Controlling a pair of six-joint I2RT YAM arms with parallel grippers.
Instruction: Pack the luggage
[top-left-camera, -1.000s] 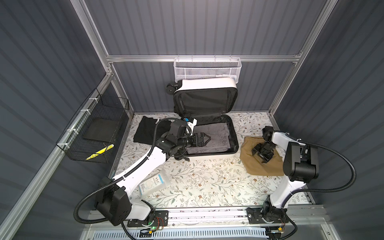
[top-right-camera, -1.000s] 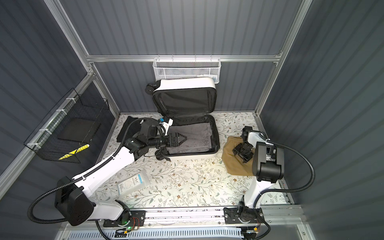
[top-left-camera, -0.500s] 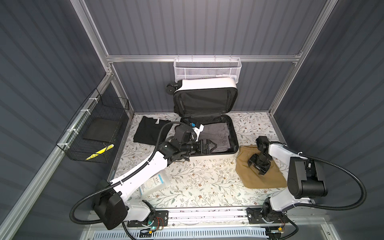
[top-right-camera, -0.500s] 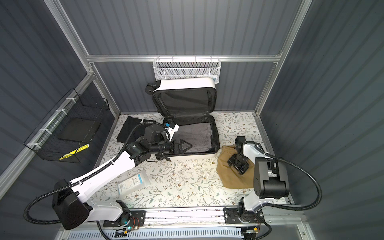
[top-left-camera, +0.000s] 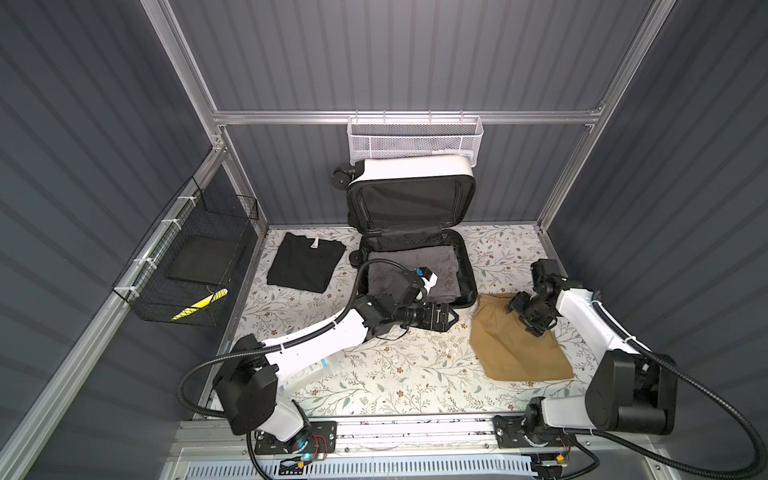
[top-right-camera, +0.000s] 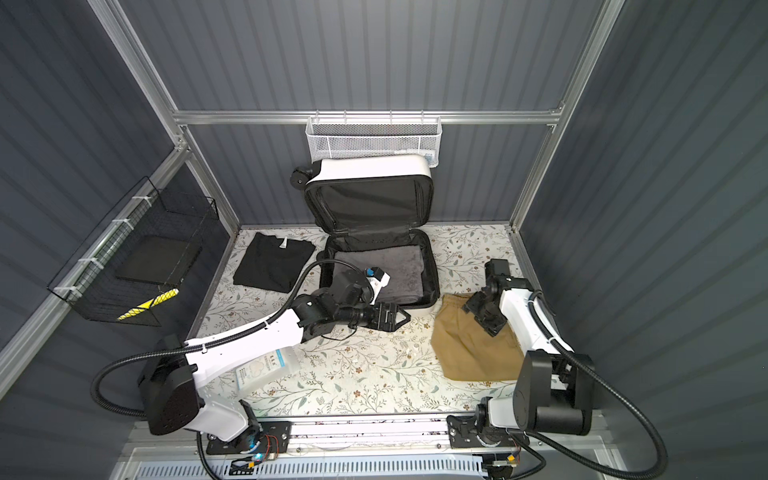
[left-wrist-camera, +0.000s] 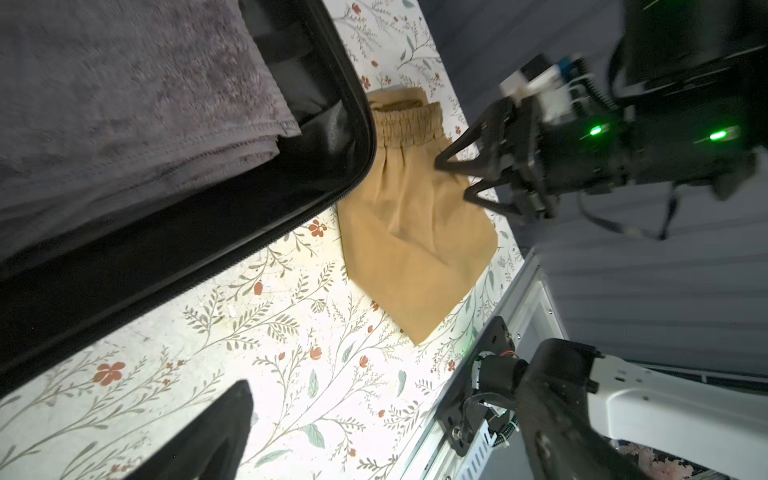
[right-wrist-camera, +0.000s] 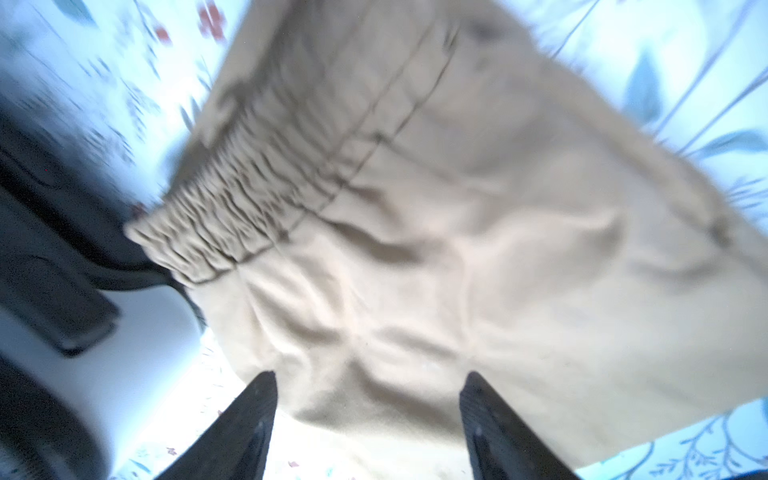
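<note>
Contents of cell, by count.

- Luggage (top-left-camera: 411, 168): one. It stands at the back of the floral table (top-left-camera: 395, 365). It is open, lid upright against the rear wall, base flat.
- Grey towel (top-left-camera: 449, 266): one, folded inside the base.
- Black garment (top-left-camera: 305, 266): one, folded, left of the luggage and apart from it.
- Tan shorts (top-left-camera: 511, 353): one, just right of the base.
- Clear packet (top-right-camera: 266, 368): one, partly under the left arm.
- White mesh basket (top-left-camera: 415, 139): one, on the rear rail.
- Black wire basket (top-left-camera: 166, 305): one, on the left wall. It holds one black pad (top-left-camera: 201, 264) and one yellow-striped piece (top-left-camera: 201, 303).
- Left gripper (top-left-camera: 455, 318): spread wide, empty, above the table in front of the base.
- Right gripper (left-wrist-camera: 452, 178): spread over the shorts. It is clear of the cloth.
</note>
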